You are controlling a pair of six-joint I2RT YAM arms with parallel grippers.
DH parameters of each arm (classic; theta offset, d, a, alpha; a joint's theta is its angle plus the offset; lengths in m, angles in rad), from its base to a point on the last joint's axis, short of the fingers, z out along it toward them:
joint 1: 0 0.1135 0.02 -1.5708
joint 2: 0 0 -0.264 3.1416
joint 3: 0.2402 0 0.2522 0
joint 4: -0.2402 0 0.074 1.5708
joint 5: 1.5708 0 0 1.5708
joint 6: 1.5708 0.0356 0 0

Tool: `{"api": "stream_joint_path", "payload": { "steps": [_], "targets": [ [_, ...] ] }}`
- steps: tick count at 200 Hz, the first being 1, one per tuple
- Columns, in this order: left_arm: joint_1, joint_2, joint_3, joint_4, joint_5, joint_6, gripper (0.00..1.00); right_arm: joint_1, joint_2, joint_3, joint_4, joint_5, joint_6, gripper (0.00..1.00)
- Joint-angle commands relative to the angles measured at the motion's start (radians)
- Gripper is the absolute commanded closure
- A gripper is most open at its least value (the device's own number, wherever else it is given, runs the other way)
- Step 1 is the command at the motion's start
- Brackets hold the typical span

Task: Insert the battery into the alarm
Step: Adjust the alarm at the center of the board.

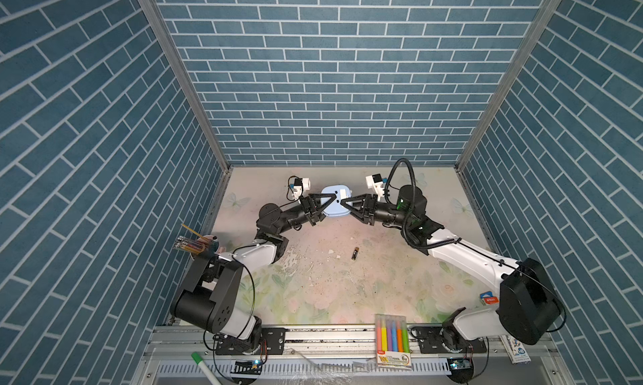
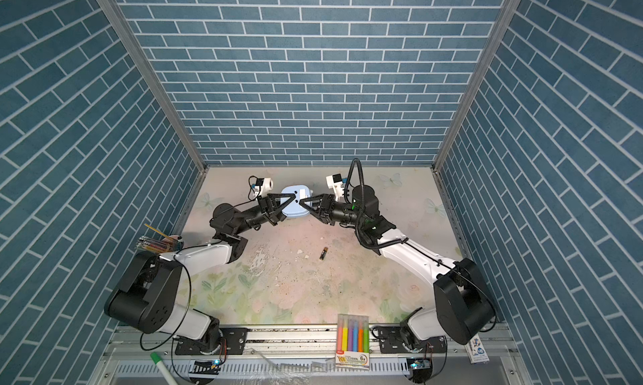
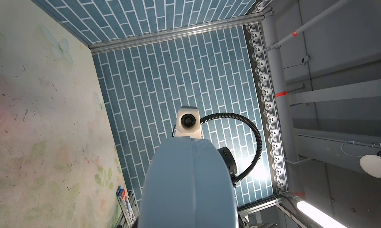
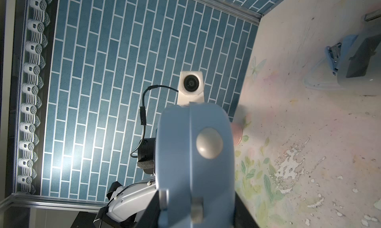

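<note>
Count: one alarm (image 1: pixel 335 211), one battery (image 1: pixel 354 253), two arms, two claws. Also one pack of coloured highlighters (image 1: pixel 392 338) at the near edge, and one holder of pencils (image 1: pixel 196 245) beside my left arm.

Alarm: above the far middle of the tabletop (image 1: pixel 348 289), blue back turned up towards the top views, held between both claws. It is clear of the surface.

Battery: lying flat on the tabletop, alone, nearer to my bases than the alarm and well apart from it and from both claws.

Left claw (image 1: pixel 334 199): clamped on the alarm's left side. In the left wrist view the alarm's edge (image 3: pixel 185 185) fills the space ahead of the camera.

Right claw (image 1: pixel 343 201): on the alarm's right side. In the right wrist view its dark fingers (image 4: pixel 245 216) lie against both flat sides of the alarm (image 4: pixel 195 175), so it is gripping.

Pose: both arms reach forward from the near rail, elbows outward, forearms angled inward. The two claw tips nearly meet over the alarm's back.
</note>
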Motion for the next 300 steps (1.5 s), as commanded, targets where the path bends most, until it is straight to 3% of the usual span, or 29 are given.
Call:
{"api": "stream_joint_path", "payload": {
  "steps": [1, 22, 47, 65, 83, 95, 111, 139, 169, 260, 300],
  "targets": [
    [0.027, -0.023, -0.036, 0.001, 0.0, 0.041, 0.88, -0.004, -0.066, 0.025, -0.222, 0.073, -0.136, 0.44],
    [0.039, -0.028, -0.078, -0.095, -0.011, 0.096, 0.91, -0.005, -0.122, 0.087, -0.598, 0.241, -0.319, 0.35],
    [0.039, -0.061, -0.1, -0.293, -0.026, 0.23, 0.92, -0.005, -0.163, 0.128, -0.854, 0.396, -0.422, 0.26],
    [0.037, -0.134, -0.079, -0.647, -0.081, 0.43, 0.93, -0.006, -0.176, 0.155, -1.001, 0.515, -0.463, 0.17],
    [0.01, -0.207, -0.013, -1.083, -0.224, 0.698, 0.92, -0.005, -0.171, 0.167, -1.095, 0.601, -0.476, 0.2],
    [-0.019, -0.217, 0.012, -1.2, -0.288, 0.79, 0.92, -0.005, -0.175, 0.133, -1.083, 0.609, -0.454, 0.24],
    [-0.031, -0.186, -0.026, -1.15, -0.278, 0.779, 0.93, -0.005, -0.184, 0.064, -0.981, 0.552, -0.411, 0.27],
    [-0.035, -0.093, -0.096, -0.98, -0.223, 0.727, 0.95, -0.003, -0.174, -0.101, -0.623, 0.4, -0.289, 0.31],
    [-0.048, -0.054, -0.109, -0.917, -0.23, 0.718, 0.95, 0.002, -0.126, -0.195, -0.393, 0.36, -0.205, 0.31],
    [-0.085, 0.091, -0.167, -0.71, -0.236, 0.637, 0.98, 0.104, 0.09, -0.154, -0.256, 0.373, -0.158, 0.35],
    [-0.085, 0.093, -0.172, -0.715, -0.248, 0.638, 0.99, 0.14, 0.153, -0.14, -0.228, 0.366, -0.14, 0.37]
  ]
}}
